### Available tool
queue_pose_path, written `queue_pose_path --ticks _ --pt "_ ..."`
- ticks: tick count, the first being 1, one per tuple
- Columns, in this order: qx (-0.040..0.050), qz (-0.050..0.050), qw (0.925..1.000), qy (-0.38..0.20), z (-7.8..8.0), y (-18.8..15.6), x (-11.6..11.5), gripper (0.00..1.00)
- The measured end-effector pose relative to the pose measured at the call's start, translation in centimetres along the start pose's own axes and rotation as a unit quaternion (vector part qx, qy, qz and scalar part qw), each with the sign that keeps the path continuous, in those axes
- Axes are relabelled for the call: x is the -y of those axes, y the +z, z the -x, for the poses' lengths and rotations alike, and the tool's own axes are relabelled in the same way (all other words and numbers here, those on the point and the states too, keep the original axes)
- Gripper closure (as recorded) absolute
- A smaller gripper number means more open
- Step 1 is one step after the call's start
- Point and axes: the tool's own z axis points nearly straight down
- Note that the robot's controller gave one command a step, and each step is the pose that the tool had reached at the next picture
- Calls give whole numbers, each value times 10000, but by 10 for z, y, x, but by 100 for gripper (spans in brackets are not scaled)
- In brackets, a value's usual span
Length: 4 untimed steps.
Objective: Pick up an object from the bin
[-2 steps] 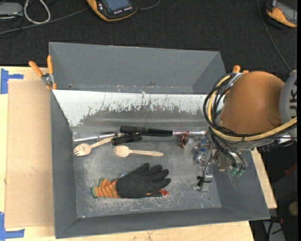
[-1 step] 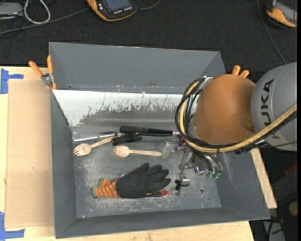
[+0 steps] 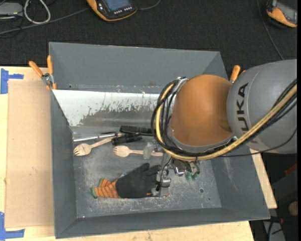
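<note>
Camera view — gripper [image 3: 162, 184] is seen at the right end of the black glove [image 3: 133, 184], near-centre of the bin [image 3: 115, 69]; clenched or released cannot be told.
— Limp cloth might be thinly pinched and lost.

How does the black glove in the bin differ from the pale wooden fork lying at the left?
The glove is black with an orange-striped cuff; the fork is pale wood. The glove is broad and crumpled, the fork thin and straight. The glove lies by the gripper; the fork lies farther left, apart from it. Both rest on the bin floor.
</note>
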Motion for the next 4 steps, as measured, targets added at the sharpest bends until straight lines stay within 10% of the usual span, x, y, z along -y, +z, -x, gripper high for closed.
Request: queue_pose_path --ticks 1,2,4 --pt "12 -1 10000 -62 1 68 -21 0" --pt "37 -3 9954 -959 9 114 -42 100" --pt "6 -5 9959 -904 9 58 -39 100"
